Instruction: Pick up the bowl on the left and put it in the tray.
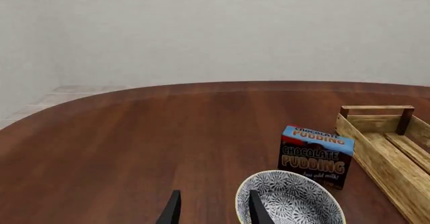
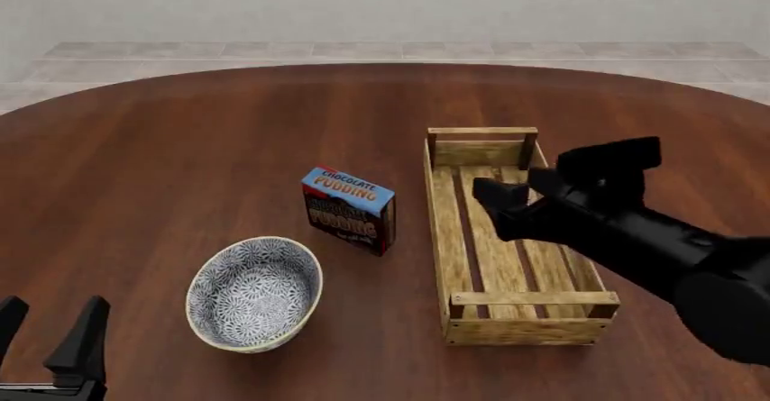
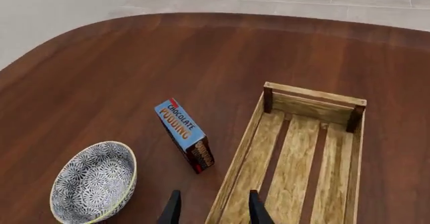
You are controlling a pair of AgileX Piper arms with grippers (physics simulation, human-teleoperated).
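Observation:
The blue-and-white floral bowl (image 2: pixel 255 293) stands upright on the table, front left, empty. My left gripper (image 2: pixel 46 329) is open near the front edge, to the left of the bowl and apart from it. In the left wrist view the bowl (image 1: pixel 295 200) lies just beside one finger of the left gripper (image 1: pixel 213 211). The light-wood tray (image 2: pixel 511 306) lies lengthwise right of centre, empty. My right gripper (image 2: pixel 493 201) hovers open over the tray's left half. In the right wrist view the right gripper (image 3: pixel 212 211) straddles the left rail of the tray (image 3: pixel 309 148), and the bowl (image 3: pixel 94 186) lies further left.
A blue chocolate pudding box (image 2: pixel 349 209) stands between bowl and tray, a little further back. It shows too in the left wrist view as the pudding box (image 1: pixel 315 156) and in the right wrist view as the pudding box (image 3: pixel 185 133). The round brown table (image 2: pixel 180 149) stretches far back.

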